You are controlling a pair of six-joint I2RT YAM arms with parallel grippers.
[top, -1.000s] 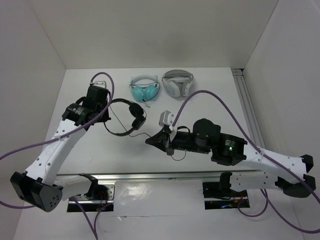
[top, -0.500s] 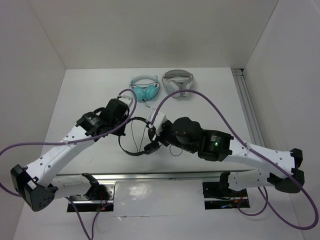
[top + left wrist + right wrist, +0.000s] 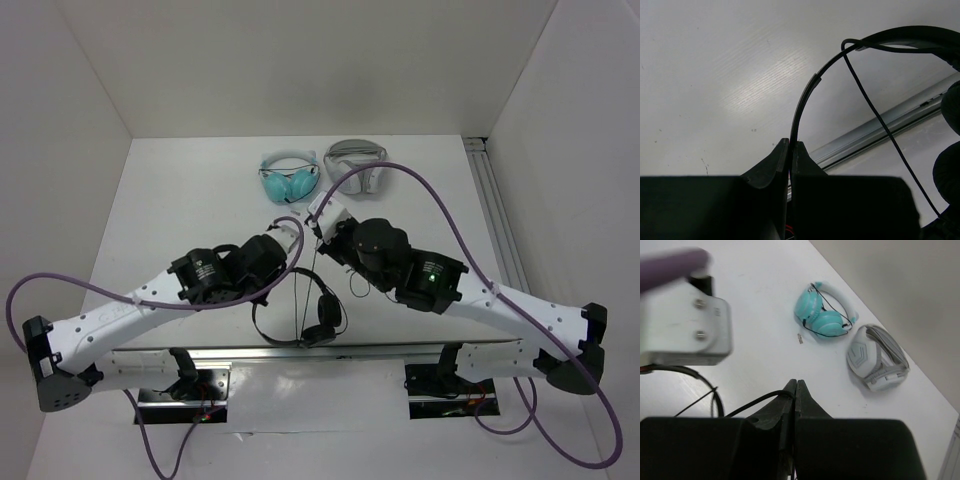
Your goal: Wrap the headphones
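1. White matte tabletop (image 3: 170, 220), boxed in by plain white walls (image 3: 300, 70), carries a silver metal rail (image 3: 390, 349) along its near edge.
2. Black thin-banded on-ear headphones (image 3: 327, 308) are near that rail, between the arms.
3. Left gripper (image 3: 791, 146) is pinched tight on their headband (image 3: 805, 95).
4. Right gripper (image 3: 795, 384) is closed upon the thin black cable (image 3: 757, 400).
5. Teal headphones (image 3: 290, 181) and white-grey headphones (image 3: 357, 166) lie by the back wall.

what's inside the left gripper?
The left gripper is shut on the headphones, pinching their thin headband; the cable passes outside it. Band below the fingertips is hidden.
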